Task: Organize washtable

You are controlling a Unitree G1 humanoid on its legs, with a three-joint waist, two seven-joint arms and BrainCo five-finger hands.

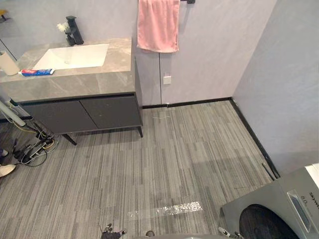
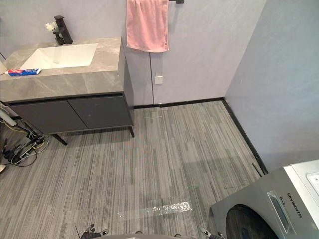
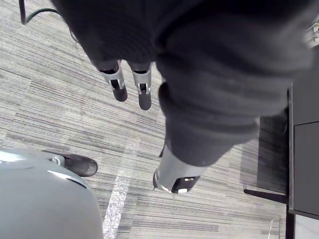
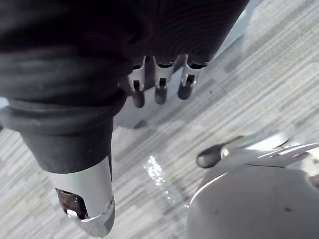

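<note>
Both hands are hanging down over the floor (image 3: 60, 99), and both are holding nothing. My left hand (image 3: 143, 94) is showing loose fingers, apart from the thumb, and my right hand (image 4: 160, 87) is looking the same.

I am standing well apart from the bench (image 1: 104, 79), so I am thinking the tidying has not begun yet. A toothpaste tube (image 1: 37, 72) is lying flat on the grey top, just beside the white sink (image 1: 75, 56). I am guessing it is needing a proper place. A black tap (image 1: 74, 31) is standing behind the sink, and a pink towel (image 1: 158, 25) is hanging on the wall near the bench.

The left end of the bench is getting cut off. A pale round thing (image 1: 6, 63) is peeking in there, and I cannot tell what it is. Something small and white (image 1: 62, 26) is sitting by the tap, too tiny to make out.
</note>
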